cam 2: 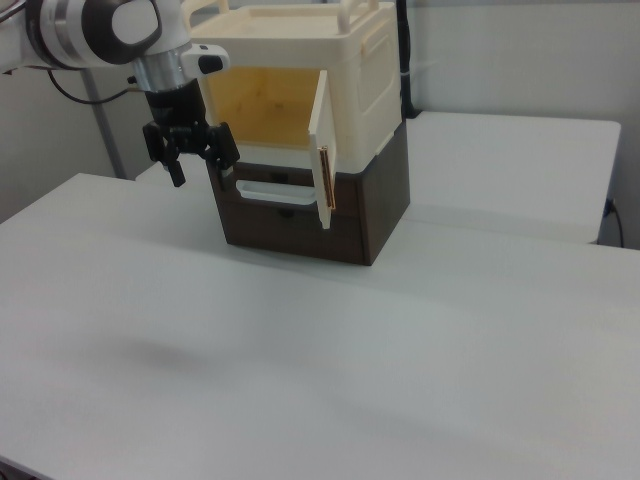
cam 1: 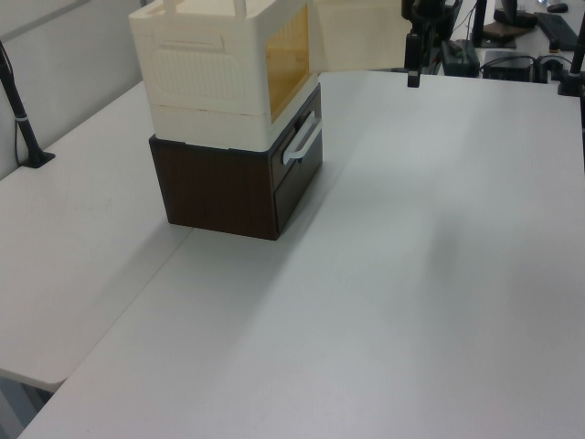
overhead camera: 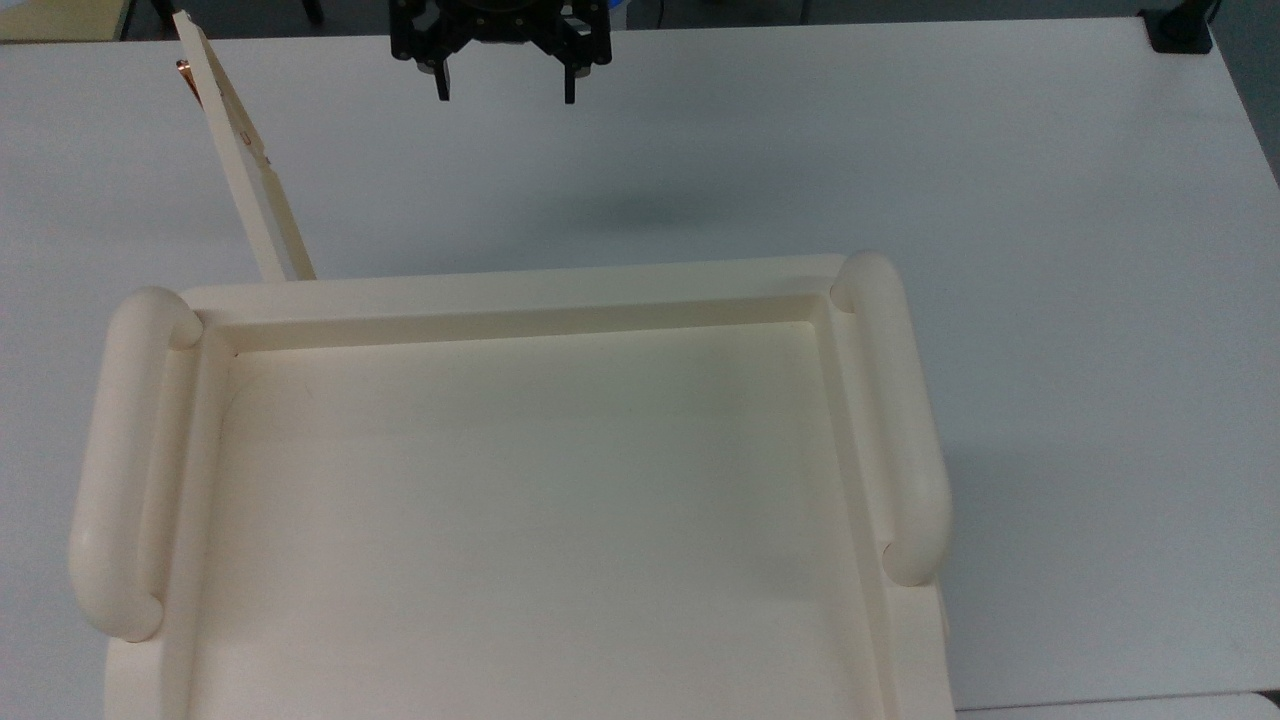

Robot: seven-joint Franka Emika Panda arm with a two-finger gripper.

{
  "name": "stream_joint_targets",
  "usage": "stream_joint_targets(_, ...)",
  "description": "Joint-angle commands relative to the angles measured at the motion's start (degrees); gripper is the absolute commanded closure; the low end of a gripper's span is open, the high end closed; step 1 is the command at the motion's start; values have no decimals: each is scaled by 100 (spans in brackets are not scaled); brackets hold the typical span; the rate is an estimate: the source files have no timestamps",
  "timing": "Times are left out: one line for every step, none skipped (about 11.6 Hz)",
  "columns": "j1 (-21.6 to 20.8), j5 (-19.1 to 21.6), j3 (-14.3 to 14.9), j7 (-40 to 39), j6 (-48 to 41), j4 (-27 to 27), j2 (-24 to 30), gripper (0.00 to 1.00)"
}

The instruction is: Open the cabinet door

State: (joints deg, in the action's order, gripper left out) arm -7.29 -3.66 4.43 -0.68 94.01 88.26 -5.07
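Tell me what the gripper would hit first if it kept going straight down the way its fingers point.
Most likely the bare white table. The gripper hangs open in front of the cabinet, fingers pointing down, with nothing visible beneath them. Depth is hard to judge.

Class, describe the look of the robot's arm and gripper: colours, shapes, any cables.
The arm is white and rounded, with black and grey rings at its joint. A silver collar joins it to the black, angular gripper, which has two short black fingers. A dark cable trails behind the arm.

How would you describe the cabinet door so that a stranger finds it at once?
Find the cream cabinet stacked on the dark brown drawer unit. The cabinet door is the thin flat cream panel swung outward from its front. Unlike the thick rounded side handles, it is flat, hinged, with a thin copper-coloured strip along its edge.
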Motion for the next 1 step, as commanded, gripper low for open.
stream_joint_targets(-177, 32, 172, 95, 74, 341, 270, 0)
